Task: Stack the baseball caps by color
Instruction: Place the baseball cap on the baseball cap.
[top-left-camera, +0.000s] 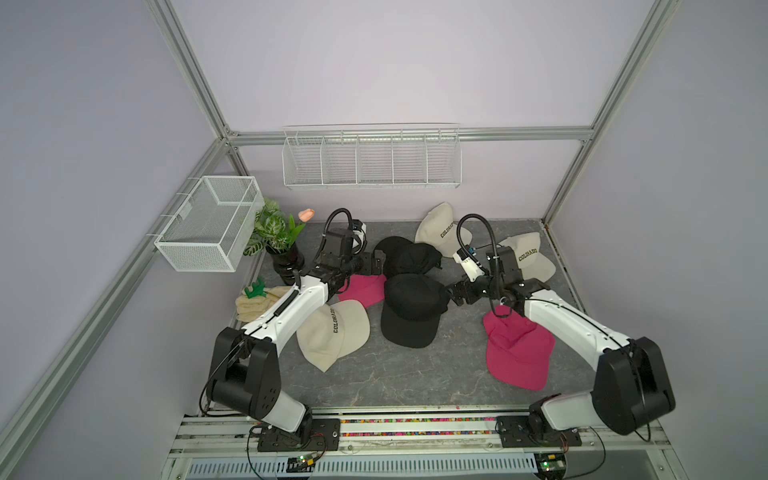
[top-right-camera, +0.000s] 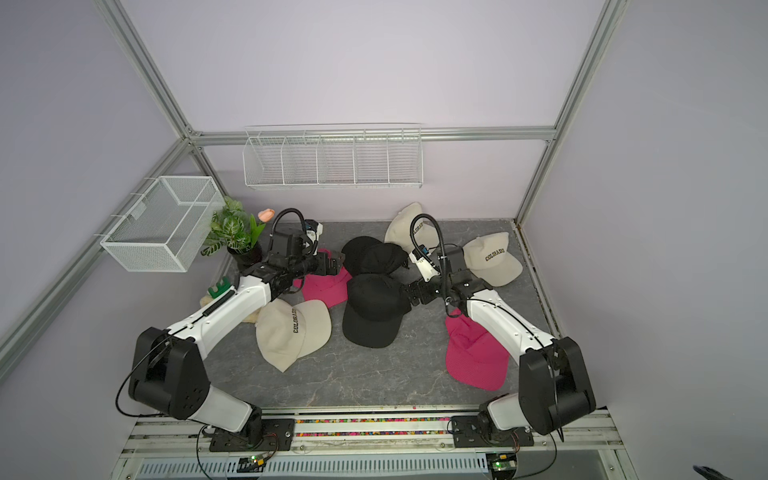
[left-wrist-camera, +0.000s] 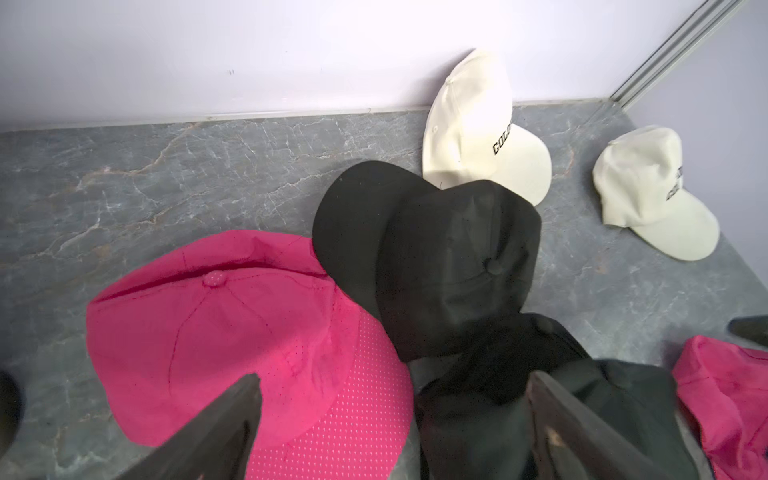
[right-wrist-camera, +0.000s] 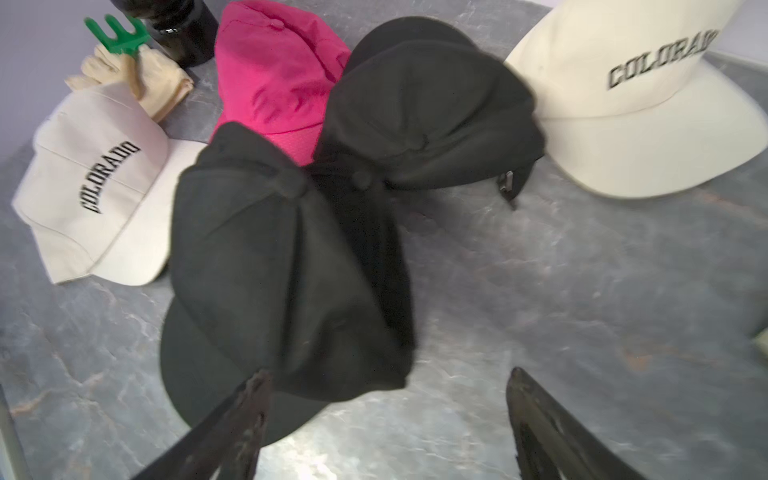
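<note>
Left wrist: pink cap (left-wrist-camera: 249, 332), probably mesh

In a top view, the left arm (top-left-camera: 291, 311) covers much of one hot pink mesh cap (top-left-camera: 365, 289) and of the cream cloth gloves. The right arm (top-left-camera: 565, 322) hides an edge of the other hot pink mesh cap (top-left-camera: 517, 353). The overlapping black fabric caps (top-left-camera: 409, 255) merge, their edges unclear.

Black cap (top-left-camera: 411, 311), pink cap (top-left-camera: 517, 353) (perhaps dotted).
</note>
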